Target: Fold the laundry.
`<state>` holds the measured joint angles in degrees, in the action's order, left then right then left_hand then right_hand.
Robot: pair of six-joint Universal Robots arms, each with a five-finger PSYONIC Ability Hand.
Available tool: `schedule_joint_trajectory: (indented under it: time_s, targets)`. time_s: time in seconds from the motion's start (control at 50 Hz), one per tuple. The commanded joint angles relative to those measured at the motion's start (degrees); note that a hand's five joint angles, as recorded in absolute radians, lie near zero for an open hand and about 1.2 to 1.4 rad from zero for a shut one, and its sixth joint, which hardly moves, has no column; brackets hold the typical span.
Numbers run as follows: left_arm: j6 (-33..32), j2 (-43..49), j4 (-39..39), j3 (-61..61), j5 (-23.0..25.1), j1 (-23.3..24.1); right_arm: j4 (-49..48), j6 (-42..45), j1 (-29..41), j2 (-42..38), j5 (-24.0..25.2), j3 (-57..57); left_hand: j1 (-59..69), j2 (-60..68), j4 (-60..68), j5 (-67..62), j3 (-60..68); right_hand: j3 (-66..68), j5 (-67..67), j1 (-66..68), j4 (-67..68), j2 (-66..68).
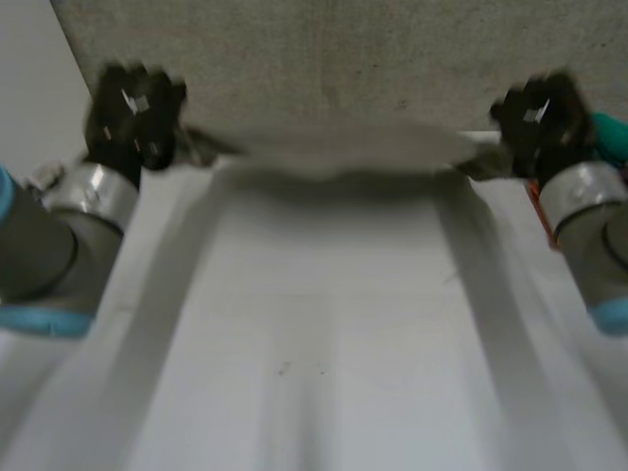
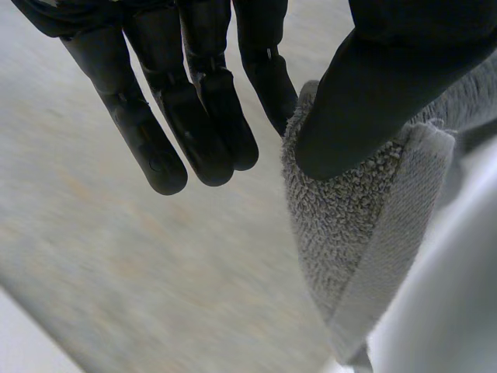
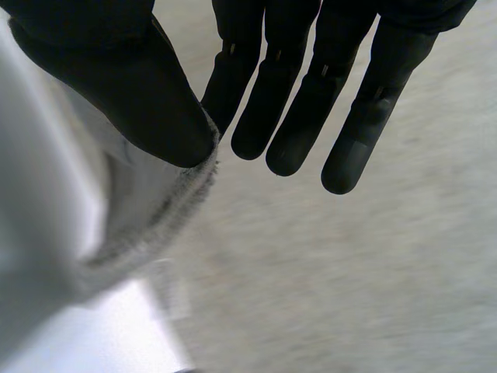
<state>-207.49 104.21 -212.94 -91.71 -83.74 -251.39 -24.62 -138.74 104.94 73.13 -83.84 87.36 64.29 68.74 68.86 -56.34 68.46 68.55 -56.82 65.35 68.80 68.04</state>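
Two hands: the left hand (image 1: pixel 135 116) is seen at 10 o'clock, the right hand (image 1: pixel 542 118) at 2 o'clock.
Towel: the towel (image 1: pixel 343 147) is held stretched between them at 12 o'clock, above the tabletop (image 1: pixel 324 334).
Long axis: 9 to 3 o'clock.
Fingers: each corner is pinched by a thumb against nearly straight fingers (image 2: pixel 210 132).
Nearer hand: neither is judged nearer.

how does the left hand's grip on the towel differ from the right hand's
The left hand pinches the towel at its left end, the right hand at its right end. The left hand's thumb sits on the looped pile, the right hand's thumb on the hemmed edge. Both pinch thumb against finger, other fingers straight.
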Motion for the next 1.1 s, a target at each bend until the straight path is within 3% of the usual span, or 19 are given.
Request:
schedule_joint_trajectory:
  time_s: [0.02, 0.08, 0.18, 0.26, 0.4, 0.46, 0.56, 0.64, 0.68, 0.74, 0.82, 0.9, 0.98, 1.1]
  targets:
    - [-0.46, 3.10, -4.76, -13.92, 7.09, -0.42, 5.62, 0.05, -0.96, -4.99, 4.65, 7.38, 15.71, 11.26, 11.14, -13.66, 11.54, 11.45, -13.18, 14.65, 11.20, 11.96]
    - [-1.43, 5.13, -4.77, -17.09, 10.96, -0.24, 8.43, 0.58, -2.28, -7.21, 4.57, 7.56, 15.71, 11.26, 11.14, -13.66, 11.54, 11.45, -13.18, 14.65, 11.20, 11.96]
    - [-5.20, 4.52, -2.32, -21.13, 12.37, -0.41, 20.44, 5.39, -3.77, -6.60, 4.30, 7.48, 15.71, 11.26, 11.14, -13.66, 11.54, 11.45, -13.18, 14.65, 11.20, 11.96]
    - [-11.52, -0.92, 5.32, -25.52, 12.72, -1.90, 32.59, 9.89, -5.79, -1.25, 3.34, 8.26, 15.71, 11.26, 11.14, -13.66, 11.54, 11.45, -13.18, 14.65, 11.20, 11.96]
    - [-24.45, -14.20, 27.03, -30.98, 15.70, -5.86, 52.10, 21.73, -10.62, 10.17, 2.72, 12.30, 15.71, 11.26, 11.14, -13.66, 11.54, 11.45, -13.18, 14.65, 11.20, 11.96]
    - [-26.13, -17.46, 31.79, -31.77, 19.13, -6.74, 52.39, 23.95, -11.33, 12.47, 3.25, 12.75, 15.71, 11.26, 11.14, -13.66, 11.54, 11.45, -13.18, 14.65, 11.20, 11.96]
    - [-25.78, -17.20, 27.15, -31.16, 21.25, -7.97, 43.28, 18.62, -10.90, 12.48, 4.30, 13.80, 15.71, 11.26, 11.14, -13.66, 11.54, 11.45, -13.18, 14.65, 11.20, 11.96]
    - [-22.88, -14.48, 20.55, -30.28, 19.67, -7.10, 38.08, 12.73, -10.54, 8.28, 4.39, 13.98, 13.40, 8.95, 8.83, -11.35, 9.23, 11.45, -13.18, 14.65, 11.20, 11.96]
    - [-20.08, -13.16, 18.71, -29.58, 17.31, -5.87, 36.66, 10.96, -10.19, 6.24, 4.39, 13.80, -3.50, -7.95, -8.07, 5.55, -7.67, 11.45, -13.18, 14.65, 11.20, 11.96]
    - [-17.61, -12.98, 18.52, -29.05, 14.23, -5.16, 35.17, 8.93, -9.84, 4.74, 4.30, 14.15, -9.65, -14.10, -14.22, 11.70, -13.82, 11.45, -13.18, 14.65, 11.20, 11.96]
    - [-14.18, -13.50, 18.70, -29.13, 10.62, -4.46, 32.88, 8.05, -9.93, 4.65, 4.30, 15.12, -26.96, -31.41, -31.53, 29.01, -31.13, 11.45, -13.18, 14.65, 11.20, 11.96]
    - [-10.75, -15.87, 19.14, -29.14, 9.47, -2.79, 31.65, 7.87, -9.93, 4.65, 4.48, 16.00, -31.19, -35.64, -35.75, 33.23, -35.36, 11.45, -13.18, 14.65, 11.20, 11.96]
    - [-1.29, -18.25, 20.02, -28.96, 7.63, -0.42, 31.30, 7.79, -9.84, 4.65, 4.48, 16.26, -41.76, -46.21, -46.33, 43.81, -45.93, 11.45, -13.18, 14.65, 11.20, 11.96]
    - [11.12, -18.17, 21.33, -28.87, 3.77, 1.86, 30.15, 6.99, -9.84, 4.65, 4.48, 16.70, -44.99, -49.44, -49.56, 47.04, -49.16, 11.45, -13.18, 14.65, 11.20, 11.96]
